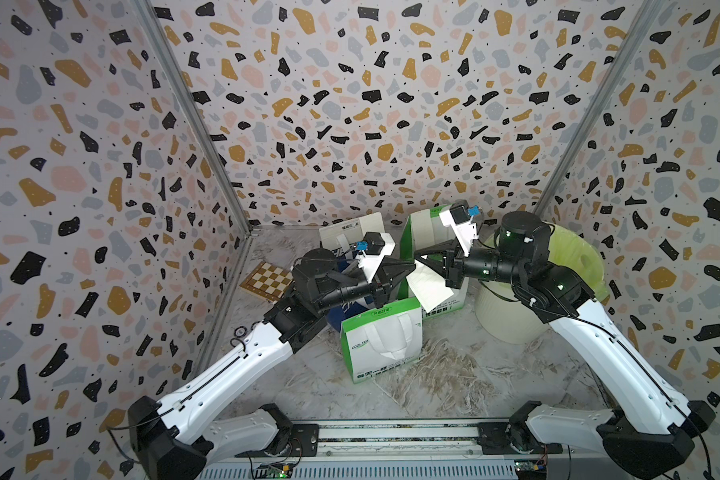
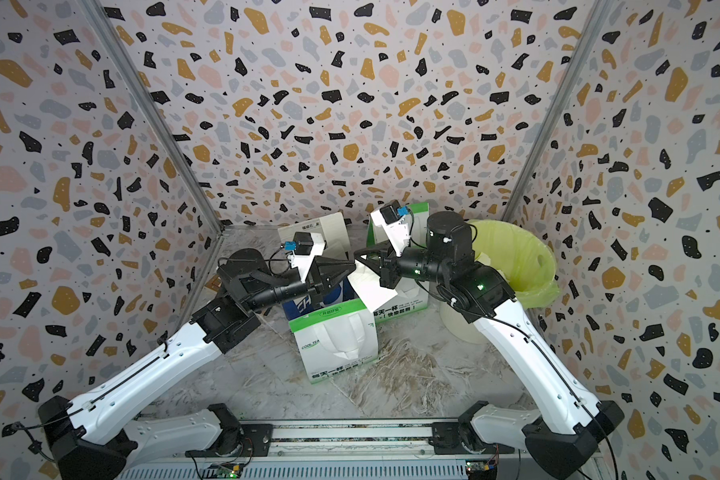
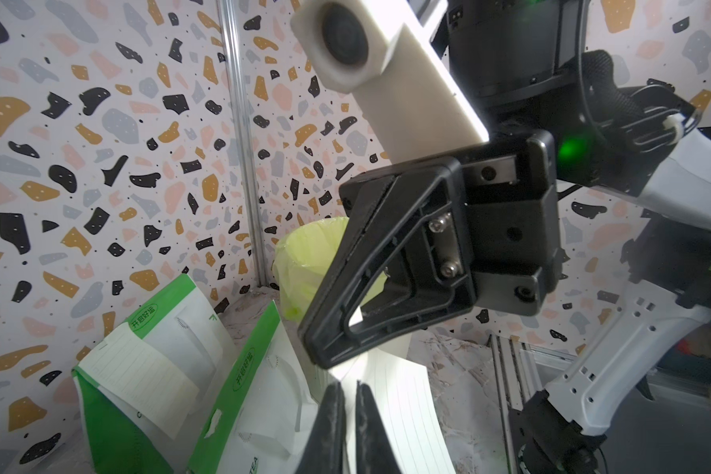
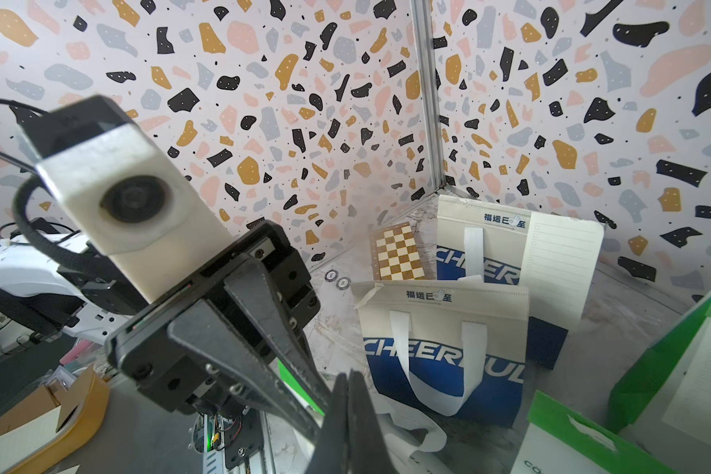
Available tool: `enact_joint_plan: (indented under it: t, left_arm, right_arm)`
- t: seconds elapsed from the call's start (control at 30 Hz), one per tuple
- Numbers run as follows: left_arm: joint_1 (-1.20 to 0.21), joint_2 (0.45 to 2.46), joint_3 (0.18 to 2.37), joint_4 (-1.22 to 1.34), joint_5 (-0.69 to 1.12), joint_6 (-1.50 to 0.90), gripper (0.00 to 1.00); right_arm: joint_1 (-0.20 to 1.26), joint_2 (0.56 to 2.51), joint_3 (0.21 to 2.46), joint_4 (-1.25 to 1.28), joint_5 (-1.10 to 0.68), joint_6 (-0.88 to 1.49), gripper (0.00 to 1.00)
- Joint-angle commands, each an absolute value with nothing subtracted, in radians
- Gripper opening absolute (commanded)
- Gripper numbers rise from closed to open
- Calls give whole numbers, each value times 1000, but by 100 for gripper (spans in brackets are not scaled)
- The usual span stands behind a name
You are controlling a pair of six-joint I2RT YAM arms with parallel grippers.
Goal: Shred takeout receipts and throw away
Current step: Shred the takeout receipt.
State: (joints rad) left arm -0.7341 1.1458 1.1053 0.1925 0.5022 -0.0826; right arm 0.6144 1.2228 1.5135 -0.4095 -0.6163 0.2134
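Over the middle of the desk [image 1: 466, 386], above the bags, my two grippers meet tip to tip. My right gripper [image 1: 420, 258] is squeezed tight on the top corner of one receipt [image 1: 432, 289]. My left gripper [image 1: 410, 268] is not quite shut yet. It looks like it is closing on the same receipt's edge, just beside the right one. The receipt hangs down in the air over the bags.

In the left wrist view my fingers [image 3: 332, 414] show only a thin white strip of paper between them. The picture edge cuts off the bottom of the receipt there. In the right wrist view my fingertips show at the bottom middle, but I cannot see the paper in them.

A second receipt [image 3: 140, 369] lies flat on a green bag [image 3: 99, 414]. A third receipt [image 4: 559, 262] lies against a blue bag [image 4: 501, 273] near the far left corner. The bin [image 1: 504, 320] stands near the far right corner.
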Motion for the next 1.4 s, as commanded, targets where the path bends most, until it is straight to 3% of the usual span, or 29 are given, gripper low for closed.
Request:
enact_joint_plan:
  t: [0.0, 0.13, 0.3, 0.4, 0.63, 0.83, 1.0, 1.3, 1.37]
  left_arm:
    - [-761, 1141, 1073, 300, 448, -105, 6]
    - [-768, 1138, 1063, 309, 427, -112, 7]
    - [-770, 1143, 1063, 309, 409, -122, 34]
    - [-770, 1141, 1062, 306, 386, -123, 36]
    - [-770, 1159, 1077, 296, 388, -145, 23]
    - [-781, 1184, 1103, 256, 412, -144, 18]
    - [-784, 1177, 1104, 246, 394, -135, 0]
    - [-784, 1142, 1104, 224, 370, -92, 0]
    - [-784, 1124, 1107, 180, 392, -48, 0]
  right_arm:
    - [614, 1207, 1529, -379, -604, 223, 0]
    - [614, 1204, 1533, -383, -601, 224, 0]
    - [614, 1199, 1532, -383, -595, 223, 0]
    - [614, 1197, 1532, -385, -594, 223, 0]
    - [614, 1197, 1535, -378, -585, 228, 0]
    - [614, 1198, 1534, -369, -577, 239, 0]
    - [615, 1194, 1537, -375, -568, 236, 0]
    - [614, 1195, 1535, -400, -551, 226, 0]
    - [613, 1195, 1547, -439, -531, 198, 21]
